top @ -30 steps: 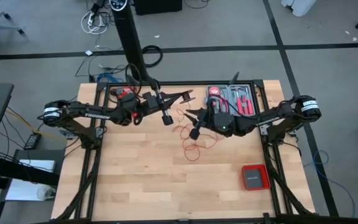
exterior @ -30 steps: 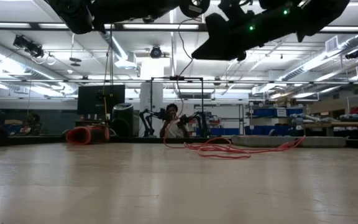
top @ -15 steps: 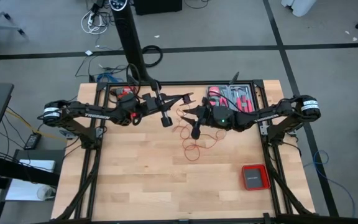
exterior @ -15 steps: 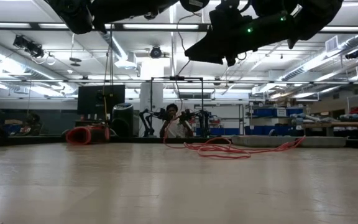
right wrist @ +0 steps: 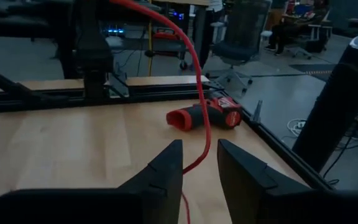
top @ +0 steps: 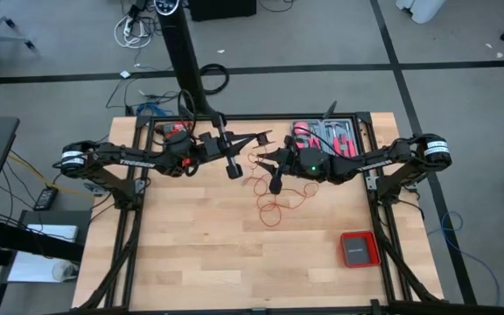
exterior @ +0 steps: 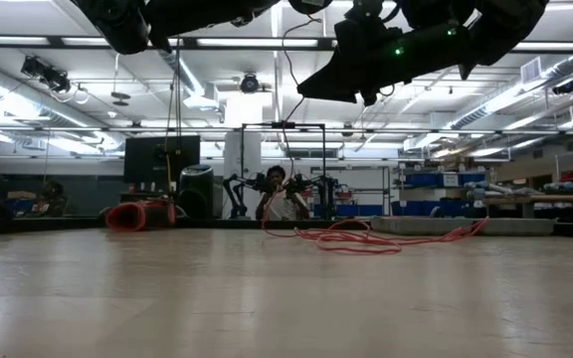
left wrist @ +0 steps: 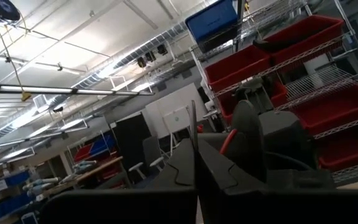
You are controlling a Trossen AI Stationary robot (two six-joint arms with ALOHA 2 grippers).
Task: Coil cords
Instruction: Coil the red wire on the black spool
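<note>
While the worktop (top: 191,254) lies bare toward its near edge, the red cord (top: 274,197) sprawls at mid-table. The right gripper (right wrist: 197,163), fingers spread, straddles a raised strand; the left gripper (top: 265,136), pinched closed, hangs near the far edge. Closing off-centre could miss the strand, and the drill (right wrist: 205,115) crowds that far side.

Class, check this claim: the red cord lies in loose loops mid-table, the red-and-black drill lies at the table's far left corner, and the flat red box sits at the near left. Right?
One slip: the flat red box sits at the near right of the table, not the near left, as the high view shows. The red cord does lie in loose loops mid-table, and the drill at the far left corner.
</note>
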